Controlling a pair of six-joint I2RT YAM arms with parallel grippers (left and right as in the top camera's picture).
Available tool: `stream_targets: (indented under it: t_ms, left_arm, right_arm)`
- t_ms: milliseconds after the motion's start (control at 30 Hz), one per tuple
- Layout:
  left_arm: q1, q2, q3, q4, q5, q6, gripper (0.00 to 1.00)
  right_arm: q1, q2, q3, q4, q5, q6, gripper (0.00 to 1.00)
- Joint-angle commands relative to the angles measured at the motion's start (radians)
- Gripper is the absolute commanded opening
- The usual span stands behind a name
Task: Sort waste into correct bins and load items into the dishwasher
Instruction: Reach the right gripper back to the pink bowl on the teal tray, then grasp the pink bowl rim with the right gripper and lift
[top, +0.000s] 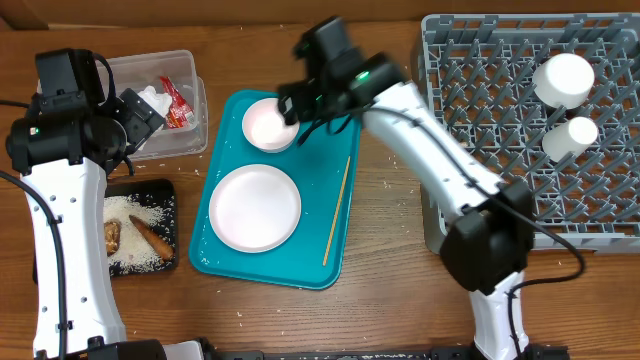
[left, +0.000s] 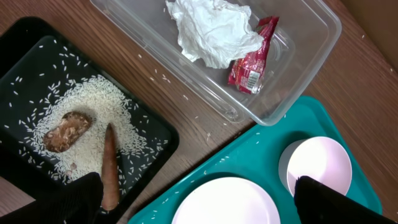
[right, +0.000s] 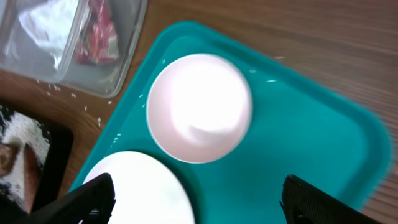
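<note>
A teal tray (top: 305, 170) carries a small white bowl (top: 266, 127), a large white plate (top: 254, 207) and a thin wooden stick (top: 337, 210). My right gripper (right: 199, 183) hangs open over the tray above the bowl's far edge, holding nothing. My left gripper (left: 198, 183) stands wide open and empty above the front edge of the clear tub. The black tray holds rice (left: 81, 106), a lumpy scrap (left: 67, 130) and a long scrap (left: 110, 165). In the clear tub (left: 311, 37) lie a napkin (left: 211, 28) and a red wrapper (left: 252, 59).
The grey dish rack (top: 480, 90) fills the right side, with two white dishes (top: 563, 78) (top: 568, 138) standing on its pegs. Loose rice grains dot the wooden table (top: 390, 230) between the trays. The tub (top: 195, 90) sits at the back left.
</note>
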Motion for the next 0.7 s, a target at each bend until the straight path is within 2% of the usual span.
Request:
stream_targets:
  t_ms: [0,233,367,600,667]
  left_arm:
    - [-0.002,0.000,0.002,0.000,0.001,-0.013,1.00]
    - [-0.002,0.000,0.002,0.000,0.001,-0.013,1.00]
    - [-0.002,0.000,0.002,0.000,0.001,-0.013,1.00]
    - [-0.002,0.000,0.002,0.000,0.001,-0.013,1.00]
    - [-0.002,0.000,0.002,0.000,0.001,-0.013,1.00]
  right_arm:
    - [0.072,0.042,-0.034,0.050,0.072,-0.081,0.84]
    - [0.149,0.143,-0.034,0.112,0.148,-0.130,0.81]
    - [0.151,0.171,-0.034,0.116,0.266,-0.010,0.80]
    - [0.126,0.172,-0.033,0.137,0.267,-0.002,0.80]
    - [0.113,0.172,-0.033,0.135,0.288,0.044,0.80]
